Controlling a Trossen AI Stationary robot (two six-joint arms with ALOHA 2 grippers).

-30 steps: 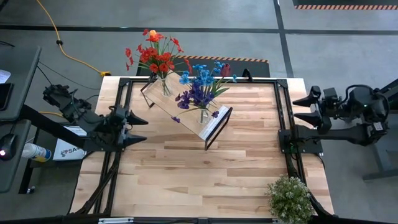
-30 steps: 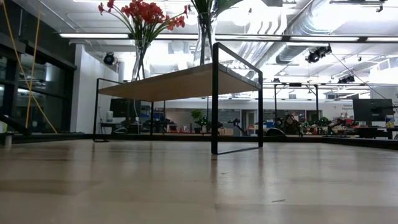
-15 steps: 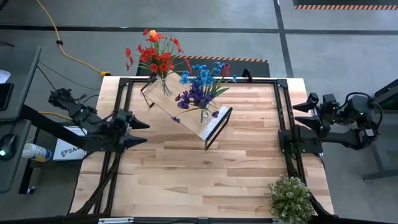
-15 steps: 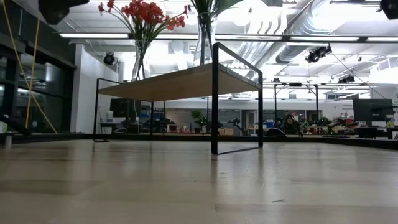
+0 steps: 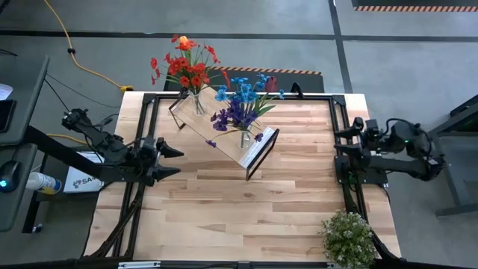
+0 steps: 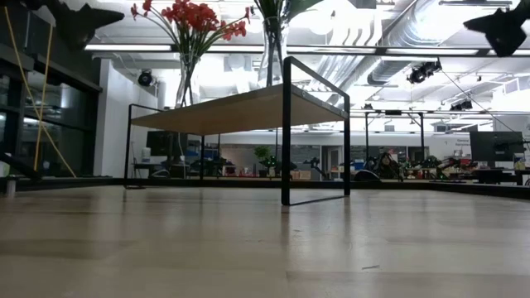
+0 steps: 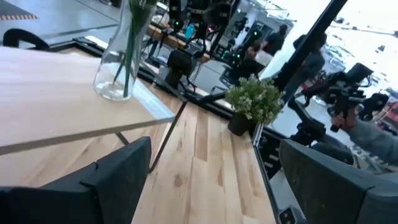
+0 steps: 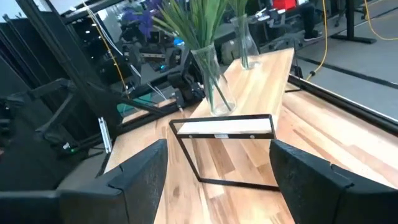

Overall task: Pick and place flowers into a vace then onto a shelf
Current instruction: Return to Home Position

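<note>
The shelf point(image 5: 224, 128) stands aslant on its black frame ends at the table's far middle. On its board stand two glass vases. One point(image 5: 198, 103) holds red and orange flowers point(image 5: 187, 67) by their stems, the other point(image 5: 245, 138) blue and purple flowers point(image 5: 243, 97). My left gripper point(image 5: 179, 161) is open, level with nothing in it, at the table's left edge, pointing toward the shelf point(image 7: 62, 106). My right gripper point(image 5: 337, 140) is open, with nothing in it, at the right edge, facing the shelf's frame end point(image 8: 224, 155). In the low view both show at the top corners, left gripper point(image 6: 83, 18), right gripper point(image 6: 501, 29).
A bushy pale potted plant point(image 5: 347, 237) stands at the table's near right corner. Black frame rails point(image 5: 142, 142) run along the table's left and right edges. Bare wood lies between the shelf and the near edge point(image 5: 239, 217).
Both arms have sunk toward the table, and their grippers have come into the low view's top corners. My right gripper has also drawn a little toward the table's middle. Both stay open. Shelf, vases and flowers have kept still.
</note>
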